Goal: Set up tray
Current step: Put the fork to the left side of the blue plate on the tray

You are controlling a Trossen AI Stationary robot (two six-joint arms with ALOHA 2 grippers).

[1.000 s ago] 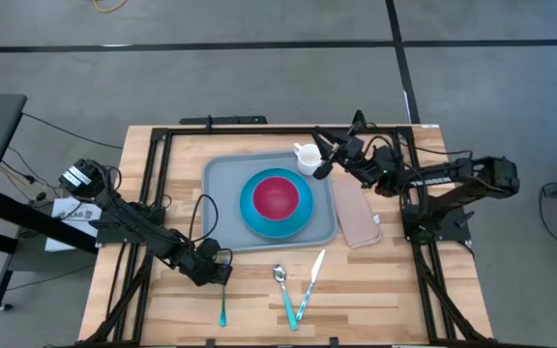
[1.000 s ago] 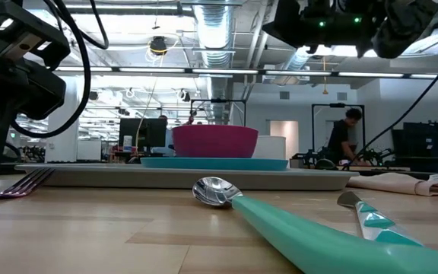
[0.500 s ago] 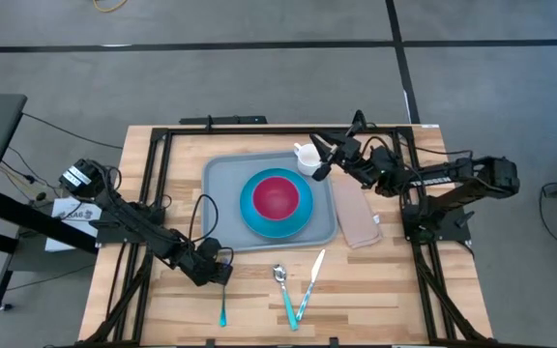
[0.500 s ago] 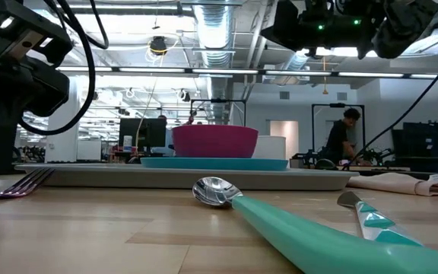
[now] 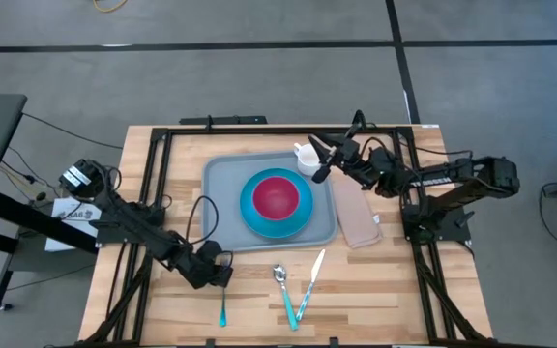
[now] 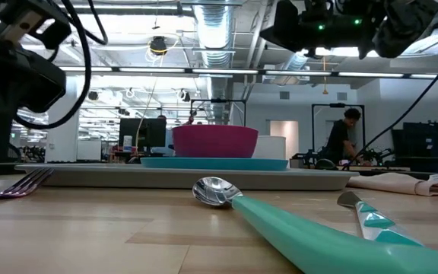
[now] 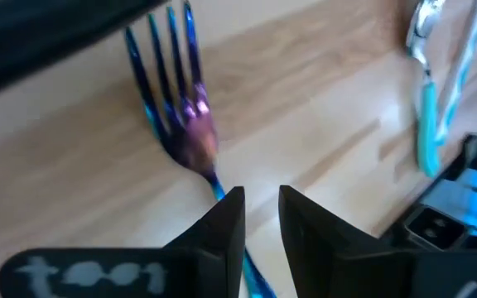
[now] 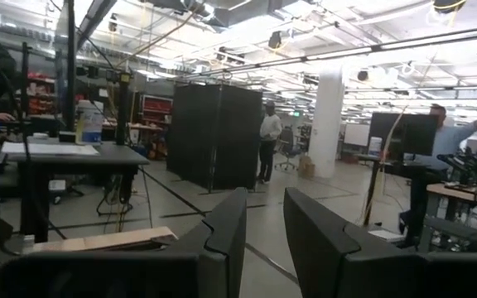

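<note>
Tray (image 5: 222,198) lay mid-table, carrying plate (image 5: 277,203), bowl (image 5: 278,194) and cup (image 5: 307,157). Your left gripper (image 5: 222,277) sat just off tray's near-left corner, above fork (image 7: 182,116), fingers (image 7: 222,223) narrowly apart, gripping nothing. Your right gripper (image 5: 319,159) hovered over tray's far-right corner beside cup, fingers slightly parted, holding nothing.

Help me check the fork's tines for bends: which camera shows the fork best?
The left wrist view: the fork fills the picture, tines spread, just beyond the left gripper. The high view shows only its teal handle; the low view catches the tines edge-on at the picture's left edge; the right wrist view misses it.
</note>
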